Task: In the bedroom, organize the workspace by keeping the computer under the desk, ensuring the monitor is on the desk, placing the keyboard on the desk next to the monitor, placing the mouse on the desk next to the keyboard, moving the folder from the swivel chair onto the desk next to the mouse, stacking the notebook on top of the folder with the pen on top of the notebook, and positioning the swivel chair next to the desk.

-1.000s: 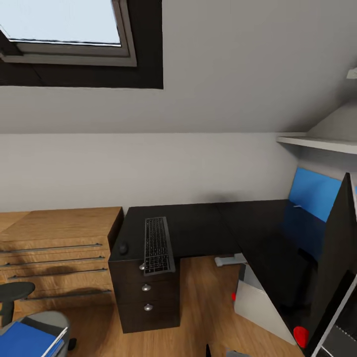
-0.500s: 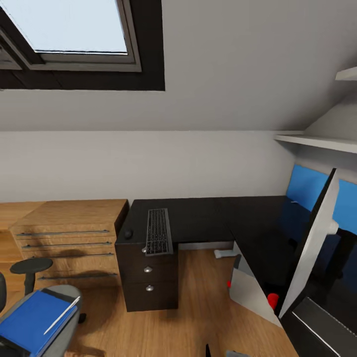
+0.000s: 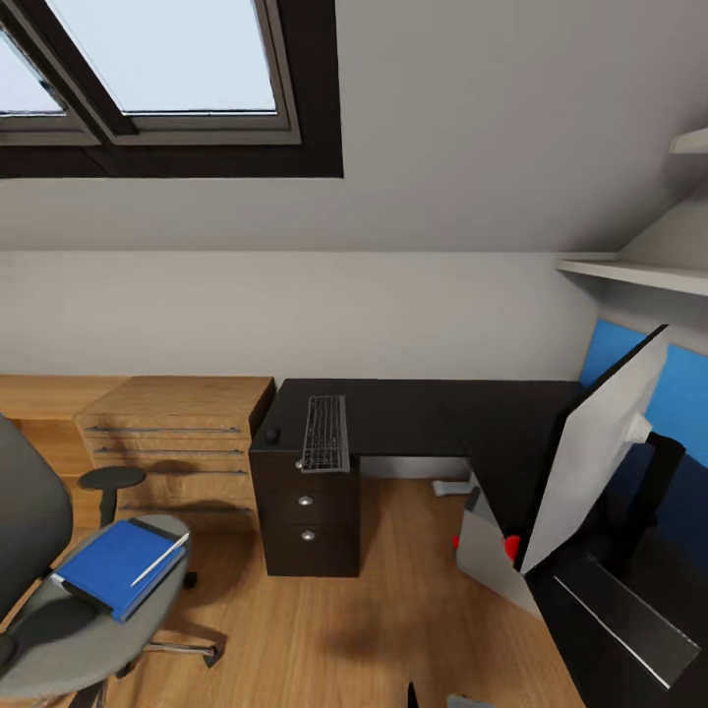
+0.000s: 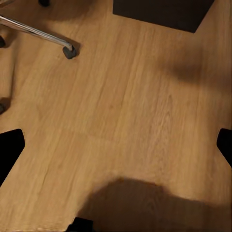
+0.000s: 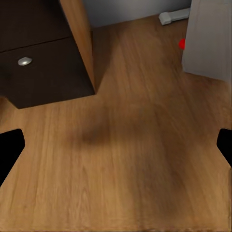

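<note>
Wood floor [image 3: 324,629] spreads below the desk [image 3: 423,418] bearing keyboard [image 3: 325,433]; both claws' fingers gape wide, empty.

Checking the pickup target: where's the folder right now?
Head view, lower left: the folder lies flat on the seat of the swivel chair, with the pen lying across it, left of the desk's drawer unit.

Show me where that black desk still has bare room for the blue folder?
The desk is bare from the keyboard across to the monitor. Its left end is crowded: the mouse and keyboard sit close together. The folder lies on the chair.
</note>
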Controlling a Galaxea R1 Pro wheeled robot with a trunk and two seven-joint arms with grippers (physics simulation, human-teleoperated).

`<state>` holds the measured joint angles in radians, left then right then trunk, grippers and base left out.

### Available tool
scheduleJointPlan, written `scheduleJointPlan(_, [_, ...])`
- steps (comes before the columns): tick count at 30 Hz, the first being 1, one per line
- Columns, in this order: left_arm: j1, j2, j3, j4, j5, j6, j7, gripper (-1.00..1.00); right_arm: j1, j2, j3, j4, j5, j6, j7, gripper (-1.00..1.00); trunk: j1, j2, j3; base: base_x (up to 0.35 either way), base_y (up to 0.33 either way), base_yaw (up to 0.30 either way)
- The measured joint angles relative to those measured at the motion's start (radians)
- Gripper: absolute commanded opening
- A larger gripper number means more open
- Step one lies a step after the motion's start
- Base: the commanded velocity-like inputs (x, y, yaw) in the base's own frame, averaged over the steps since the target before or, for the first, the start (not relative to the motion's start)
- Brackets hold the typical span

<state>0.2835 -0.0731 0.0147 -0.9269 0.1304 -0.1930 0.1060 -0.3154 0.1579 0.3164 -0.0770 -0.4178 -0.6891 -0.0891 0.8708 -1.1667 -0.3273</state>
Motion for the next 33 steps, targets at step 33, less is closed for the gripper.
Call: scheduleJointPlan(33, [0.0,0.002,0.004,0.003,0.004,0.002,0.002,1.0,0.0,-0.003,-0.001,-0.005,0.0,-0.004,0.001,1.0,-0.001,0.0,-0.002,-0.062,-0.011,-0.029])
